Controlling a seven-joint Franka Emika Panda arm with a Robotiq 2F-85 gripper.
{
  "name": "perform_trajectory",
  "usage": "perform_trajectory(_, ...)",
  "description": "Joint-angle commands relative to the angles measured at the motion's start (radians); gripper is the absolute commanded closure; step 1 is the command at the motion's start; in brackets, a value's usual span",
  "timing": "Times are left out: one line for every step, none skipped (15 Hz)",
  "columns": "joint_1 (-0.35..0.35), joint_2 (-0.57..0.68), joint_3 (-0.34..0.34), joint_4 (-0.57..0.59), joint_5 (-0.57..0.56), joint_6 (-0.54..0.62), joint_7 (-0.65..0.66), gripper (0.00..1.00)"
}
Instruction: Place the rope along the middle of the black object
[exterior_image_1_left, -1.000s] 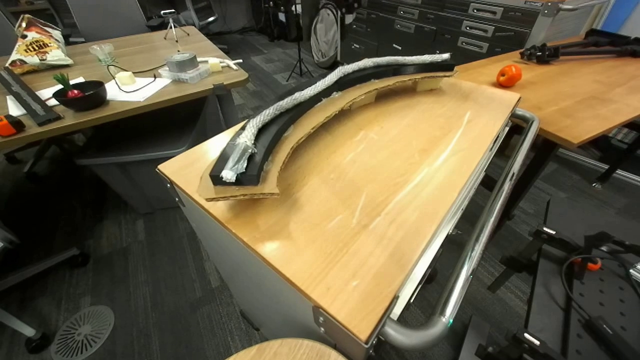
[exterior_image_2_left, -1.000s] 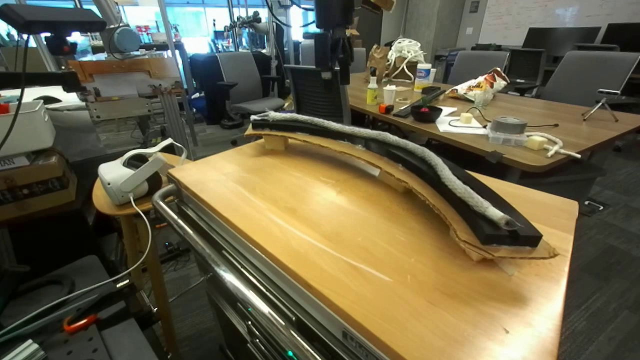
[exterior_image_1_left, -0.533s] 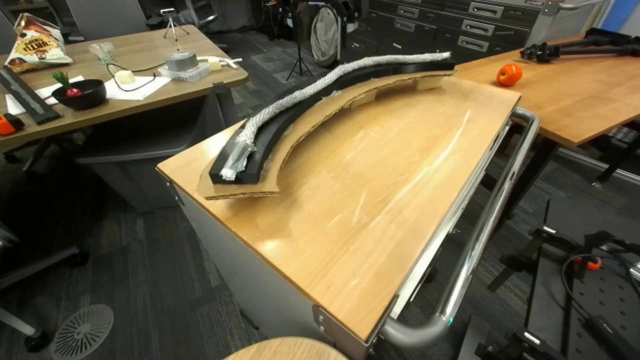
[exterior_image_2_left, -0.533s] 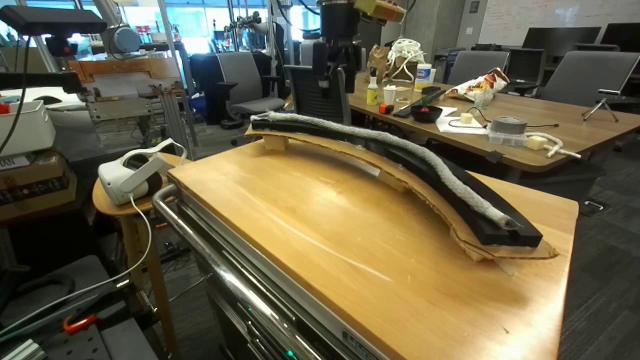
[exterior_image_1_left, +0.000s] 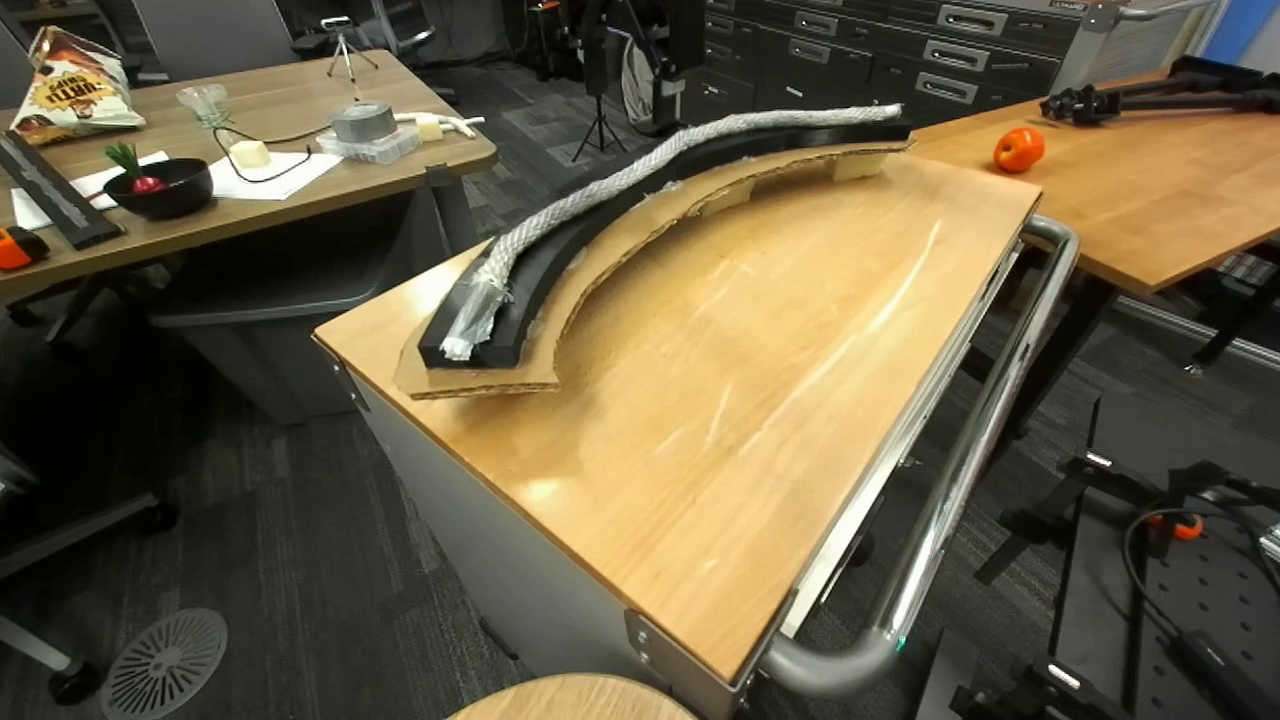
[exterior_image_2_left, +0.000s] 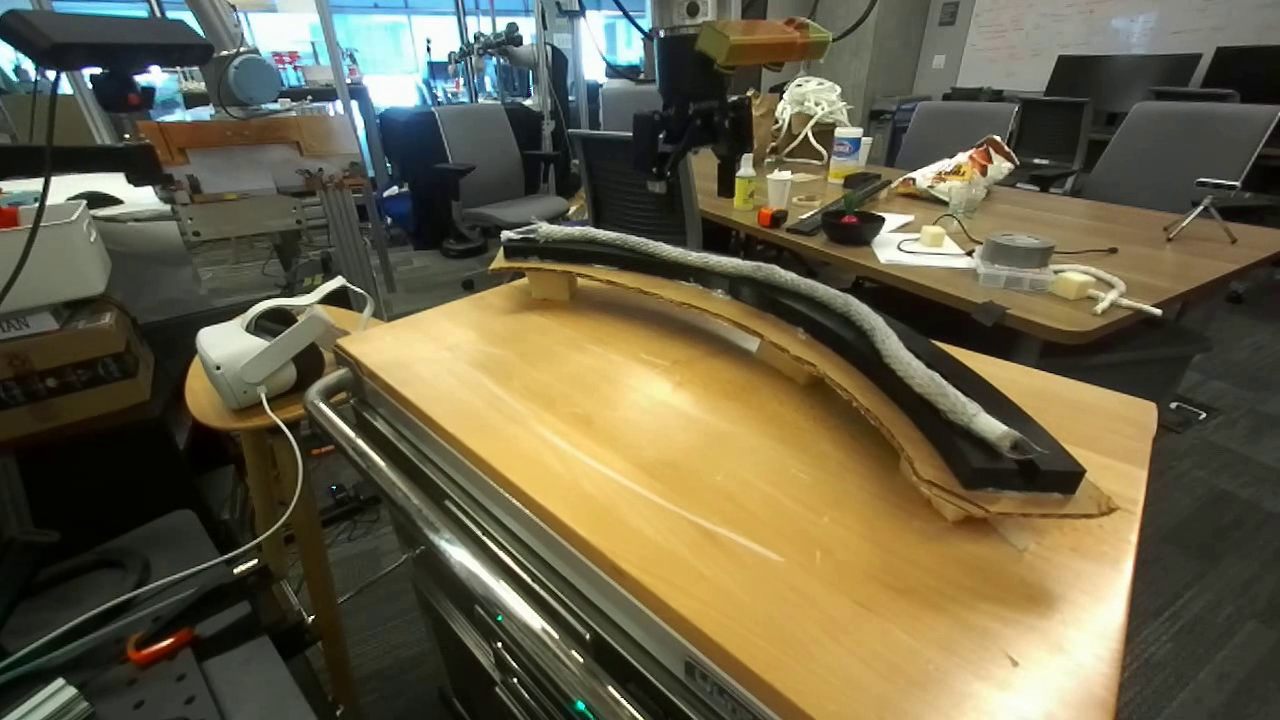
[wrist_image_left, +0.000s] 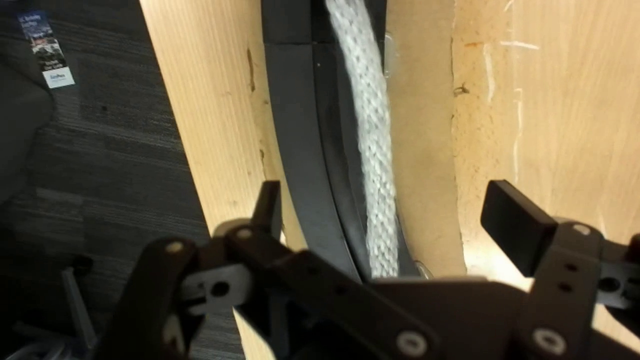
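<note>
The light-grey rope (exterior_image_1_left: 575, 208) lies lengthwise on the black curved track (exterior_image_1_left: 545, 268). In an exterior view the rope (exterior_image_2_left: 868, 325) follows the arc, and the track (exterior_image_2_left: 1020, 475) sticks out past its near end. In the wrist view the rope (wrist_image_left: 375, 150) runs right of the channel, over the right part of the track (wrist_image_left: 297, 125). My gripper (wrist_image_left: 385, 205) is open and empty, its fingers on either side of the track in that view. In an exterior view my gripper (exterior_image_2_left: 690, 190) hangs above and beyond the track. It holds nothing. The lower rope is hidden behind the gripper body.
The track stands on a cardboard base (exterior_image_1_left: 485, 388) on a wooden cart top (exterior_image_1_left: 760, 400). A chrome rail (exterior_image_1_left: 935, 530) runs along the cart's side. A table with a black bowl (exterior_image_2_left: 852, 227) stands beyond. A white headset (exterior_image_2_left: 262, 350) sits on a stool.
My gripper has come down into fuller view in an exterior view and has turned, showing both fingers apart. The rope and the track have not moved.
</note>
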Motion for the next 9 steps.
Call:
perform_trajectory(-0.006,0.020,0.010,0.020,-0.009,-0.029,0.005,0.26)
perform_trajectory(-0.005,0.029,0.009,0.023,-0.013,-0.041,0.007,0.02)
perform_trajectory(-0.007,0.038,0.011,0.027,-0.008,-0.054,0.004,0.00)
perform_trajectory(-0.008,0.047,0.011,0.029,-0.007,-0.059,0.007,0.00)
perform_trajectory(-0.009,0.057,0.010,0.033,-0.007,-0.066,0.007,0.00)
perform_trajectory(-0.008,0.066,0.009,0.037,-0.011,-0.068,0.012,0.00)
perform_trajectory(-0.011,0.074,0.010,0.039,-0.006,-0.061,0.009,0.00)
perform_trajectory(-0.013,0.079,0.010,0.040,-0.005,-0.055,0.010,0.14)
perform_trajectory(-0.013,0.084,0.010,0.041,-0.007,-0.051,0.011,0.26)
